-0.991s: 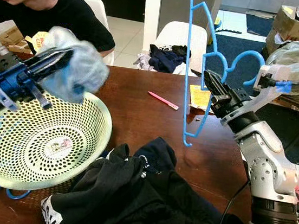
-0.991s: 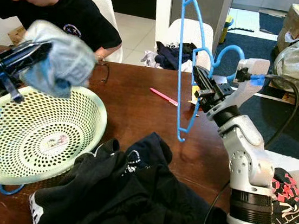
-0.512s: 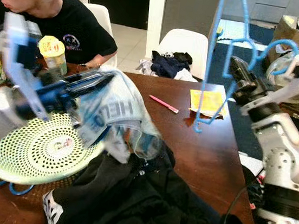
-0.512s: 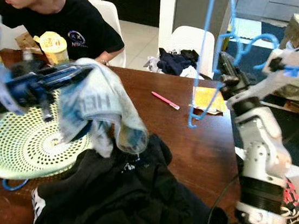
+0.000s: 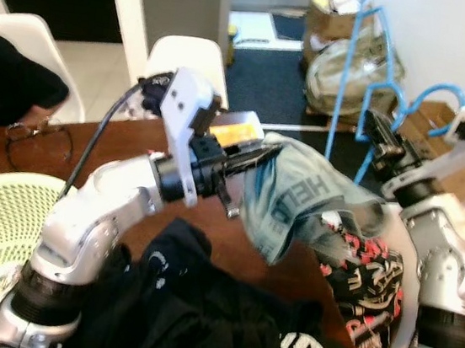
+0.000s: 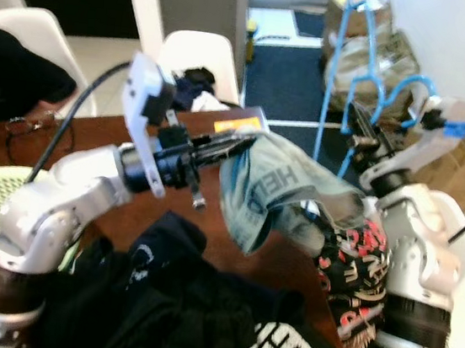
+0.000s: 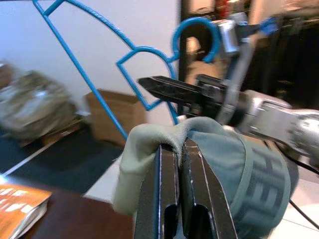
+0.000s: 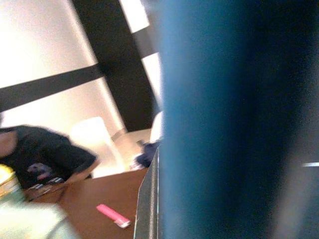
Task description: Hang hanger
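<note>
wooden table [image 5: 130,140] lies below both raised arms. grey-green garment [image 5: 298,195] is pinched in the closed left gripper [image 7: 180,149], just beside the blue hanger [image 5: 358,87] clamped upright by the right gripper [image 5: 381,137]. dressing seems in hand; next, thread hanger into garment.

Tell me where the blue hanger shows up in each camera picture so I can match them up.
Left eye view: blue hanger upper right, held up by the right gripper.
Right eye view: upper right too.
Left wrist view: upper middle, behind the grey-green garment pinched in the left gripper.
Right wrist view: a blurred blue mass right against the lens.
Shared landmark: the garment beside the hanger.
</note>
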### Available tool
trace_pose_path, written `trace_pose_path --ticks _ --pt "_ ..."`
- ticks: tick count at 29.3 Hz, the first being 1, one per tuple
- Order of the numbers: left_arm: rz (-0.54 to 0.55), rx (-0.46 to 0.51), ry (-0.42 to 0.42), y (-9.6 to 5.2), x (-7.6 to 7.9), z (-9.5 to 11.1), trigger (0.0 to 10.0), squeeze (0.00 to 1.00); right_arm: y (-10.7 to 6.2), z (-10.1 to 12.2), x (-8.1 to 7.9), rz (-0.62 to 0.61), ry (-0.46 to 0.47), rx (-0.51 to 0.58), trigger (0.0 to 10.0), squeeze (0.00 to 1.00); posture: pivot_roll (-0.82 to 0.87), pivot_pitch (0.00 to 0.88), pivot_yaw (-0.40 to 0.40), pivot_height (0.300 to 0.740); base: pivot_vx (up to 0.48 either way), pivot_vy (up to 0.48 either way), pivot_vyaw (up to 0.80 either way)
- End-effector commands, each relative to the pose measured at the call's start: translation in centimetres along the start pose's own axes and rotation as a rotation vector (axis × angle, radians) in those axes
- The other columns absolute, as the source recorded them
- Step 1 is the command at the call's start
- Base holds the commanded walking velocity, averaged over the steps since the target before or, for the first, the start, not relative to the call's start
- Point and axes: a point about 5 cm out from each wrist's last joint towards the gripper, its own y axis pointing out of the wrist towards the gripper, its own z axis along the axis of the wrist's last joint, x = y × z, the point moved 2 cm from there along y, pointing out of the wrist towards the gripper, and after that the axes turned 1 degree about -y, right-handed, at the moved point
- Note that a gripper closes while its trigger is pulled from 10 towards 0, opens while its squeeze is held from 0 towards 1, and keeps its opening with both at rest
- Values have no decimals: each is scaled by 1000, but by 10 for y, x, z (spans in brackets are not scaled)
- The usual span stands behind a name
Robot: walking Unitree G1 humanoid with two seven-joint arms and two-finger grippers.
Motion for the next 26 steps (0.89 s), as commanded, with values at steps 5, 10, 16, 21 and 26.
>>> trace_pose_path --ticks 5,10,16,21,26 --pt "161 -66 -25 -19 -13 -20 10000 0 4 -9 -13 62 -18 -38 10000 0 26 86 43 740 -262 0 0" --pt "166 -85 -52 -29 -7 -27 10000 0 4 -12 -17 81 -23 -55 10000 0 38 95 34 740 -462 0 0" --pt "123 -95 -35 -35 0 -23 10000 0 3 -17 -20 91 -12 -71 10000 0 44 105 33 740 -465 0 0" --pt "118 -39 -38 -35 1 -9 10000 0 0 -22 -22 95 -11 -85 10000 0 42 105 37 740 0 0 0" --pt "115 -6 -35 -36 -2 1 10000 0 0 -21 -23 97 -13 -84 10000 0 36 104 37 740 -118 0 0"
